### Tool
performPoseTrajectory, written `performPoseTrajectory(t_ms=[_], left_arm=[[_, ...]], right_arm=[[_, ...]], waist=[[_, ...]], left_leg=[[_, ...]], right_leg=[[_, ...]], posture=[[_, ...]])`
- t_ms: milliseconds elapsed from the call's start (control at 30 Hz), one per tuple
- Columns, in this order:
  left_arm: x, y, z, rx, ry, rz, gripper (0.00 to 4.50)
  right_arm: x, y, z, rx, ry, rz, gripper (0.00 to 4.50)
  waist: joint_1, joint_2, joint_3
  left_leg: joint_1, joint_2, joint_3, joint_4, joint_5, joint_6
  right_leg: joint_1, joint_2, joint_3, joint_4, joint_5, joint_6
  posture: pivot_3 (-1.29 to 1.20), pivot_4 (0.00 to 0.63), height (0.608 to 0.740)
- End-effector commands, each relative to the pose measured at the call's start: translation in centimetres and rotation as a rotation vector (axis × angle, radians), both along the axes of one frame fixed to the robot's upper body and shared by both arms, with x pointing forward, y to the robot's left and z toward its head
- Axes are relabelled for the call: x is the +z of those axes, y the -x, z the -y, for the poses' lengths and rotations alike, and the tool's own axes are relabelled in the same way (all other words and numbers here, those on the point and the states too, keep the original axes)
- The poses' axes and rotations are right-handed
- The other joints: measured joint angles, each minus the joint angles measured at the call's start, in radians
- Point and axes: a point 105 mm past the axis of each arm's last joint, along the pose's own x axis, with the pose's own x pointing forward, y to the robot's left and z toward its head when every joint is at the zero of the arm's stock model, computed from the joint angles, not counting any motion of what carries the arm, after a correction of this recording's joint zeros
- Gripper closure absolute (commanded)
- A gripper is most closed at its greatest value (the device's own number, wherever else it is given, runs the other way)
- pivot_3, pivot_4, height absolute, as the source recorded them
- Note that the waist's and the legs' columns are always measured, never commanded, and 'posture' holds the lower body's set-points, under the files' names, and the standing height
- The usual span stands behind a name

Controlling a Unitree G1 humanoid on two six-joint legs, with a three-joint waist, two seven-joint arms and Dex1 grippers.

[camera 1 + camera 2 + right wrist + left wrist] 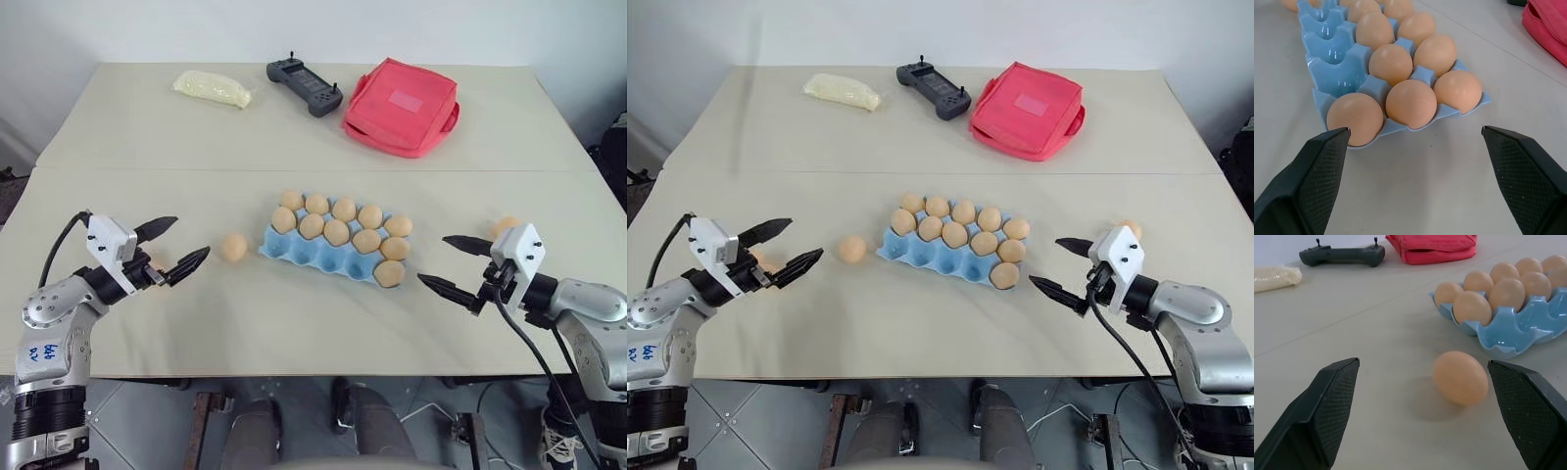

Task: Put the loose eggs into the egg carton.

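Eggs are the matter here: one loose egg (233, 247) lies on the table (294, 323) just to the left of the egg carton (313, 255), and a little ahead of the left gripper (171, 247). That gripper hangs well above the table with its two black fingers spread wide apart, holding nothing; in the left wrist view the egg sits between the fingertip lines but beyond them, nearer the right-hand finger, touching neither. A second loose egg (506, 226) lies to the right of the carton, behind the right gripper (453, 262) and partly hidden by its white wrist block. A small tan patch beside the left gripper may be a third, but I cannot tell. The right gripper is likewise spread wide and empty, pointing toward the carton's near right corner without touching it.

The light blue carton lies near the table's middle, slightly askew. It holds eleven eggs: five in the far row, five in the middle row, and one at the right end of the near row. Four near cups stand empty.

Along the far edge lie one pale yellow lump (212, 88), one dark handheld controller (305, 86) and one red pouch (402, 106), well apart from the carton.
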Motion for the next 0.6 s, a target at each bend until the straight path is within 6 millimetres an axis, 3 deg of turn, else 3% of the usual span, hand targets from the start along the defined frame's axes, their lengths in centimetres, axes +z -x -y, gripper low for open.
performPoseTrajectory(t_ms=[33,400,600], left_arm=[[0.6,-0.1,0.0,-0.004,-0.011,0.030,0.04],[1.3,-1.3,0.9,-0.012,-0.001,0.046,0.04],[1.2,-1.9,2.6,-0.082,0.003,0.036,0.04]], right_arm=[[1.3,0.0,-0.4,0.004,-0.005,0.066,0.00],[2.0,-0.2,-0.4,-0.045,-0.035,0.092,0.00],[1.9,1.2,1.8,-0.182,-0.039,0.084,0.00]], waist=[[0.000,0.000,0.000],[0.000,0.000,0.000],[0.005,0.000,0.000]], left_leg=[[0.000,0.000,0.000,0.000,0.000,0.000],[0.000,0.000,0.000,0.002,0.000,0.000],[0.000,-0.001,0.000,0.002,0.000,0.000]], right_leg=[[0.000,0.000,0.000,0.000,0.000,0.000],[0.000,0.000,0.000,0.002,0.000,0.000],[0.000,0.000,0.000,0.003,0.000,0.000]], posture=[[0.00,0.150,0.740],[0.00,0.150,0.740],[0.00,0.150,0.740]])
